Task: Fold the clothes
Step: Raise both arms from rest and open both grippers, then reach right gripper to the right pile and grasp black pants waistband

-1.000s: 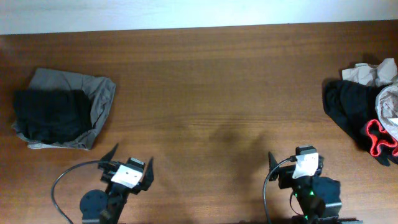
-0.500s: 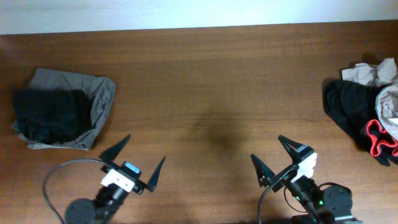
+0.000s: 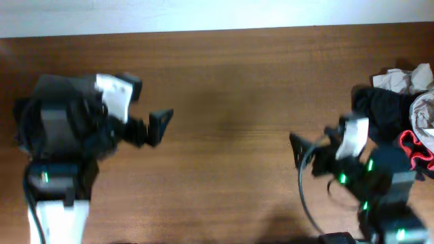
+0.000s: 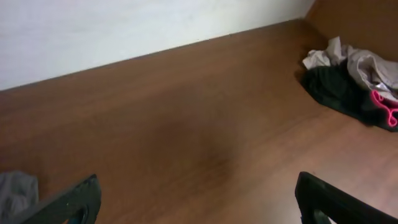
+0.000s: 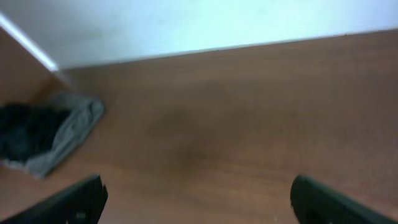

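A wooden table (image 3: 230, 81) bears folded clothes (image 5: 71, 127) at left, loose clothes (image 4: 345, 84) at right.

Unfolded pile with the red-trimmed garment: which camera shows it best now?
Left wrist: the unfolded pile lies unobstructed at upper right. Overhead shows it sharp but partly behind the right arm. Right wrist does not show it.

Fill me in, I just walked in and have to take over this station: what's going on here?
Two robot arms are set to fold clothes, but neither holds anything. The left gripper and right gripper hover open above the table. A flat grey-and-black pile lies at the left end; a rumpled heap of black, pale and red-trimmed clothes sits at the right end.
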### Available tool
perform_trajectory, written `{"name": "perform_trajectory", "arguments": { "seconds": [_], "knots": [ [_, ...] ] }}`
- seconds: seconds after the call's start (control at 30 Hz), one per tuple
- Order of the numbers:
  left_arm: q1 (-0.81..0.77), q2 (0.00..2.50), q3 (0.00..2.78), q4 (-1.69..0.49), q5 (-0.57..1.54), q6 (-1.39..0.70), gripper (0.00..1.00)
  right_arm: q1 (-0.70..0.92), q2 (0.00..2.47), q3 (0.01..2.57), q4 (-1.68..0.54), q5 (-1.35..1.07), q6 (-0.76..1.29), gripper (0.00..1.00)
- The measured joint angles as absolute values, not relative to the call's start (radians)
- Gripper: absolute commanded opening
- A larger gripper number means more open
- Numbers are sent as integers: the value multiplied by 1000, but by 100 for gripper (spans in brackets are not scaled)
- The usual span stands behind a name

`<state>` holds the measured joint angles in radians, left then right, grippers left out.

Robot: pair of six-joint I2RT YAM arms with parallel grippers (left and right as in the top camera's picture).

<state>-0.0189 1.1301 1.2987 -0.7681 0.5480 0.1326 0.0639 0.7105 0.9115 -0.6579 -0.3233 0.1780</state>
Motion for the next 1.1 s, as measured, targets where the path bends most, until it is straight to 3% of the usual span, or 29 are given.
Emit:
{"name": "perform_trajectory", "arguments": {
  "seconds": [0.27,0.43,0.5,0.83,1.1],
  "knots": [
    [-18,1298,1409,-834,631,129,99,42,1095,1257,-965,-369,158,99],
    [-18,1328,1409,-848,640,129,99,-137,1294,1354,-1075,-199,270,97],
    [-18,1328,1410,-846,630,129,99,-228,1357,1378,-1078,-161,299,93],
    [-64,1328,1410,-913,484,129,99,-621,1642,1408,-1055,-13,442,90],
    [-134,1328,1410,-925,377,129,99,-719,1831,1408,-937,41,495,77]
  ]
}}
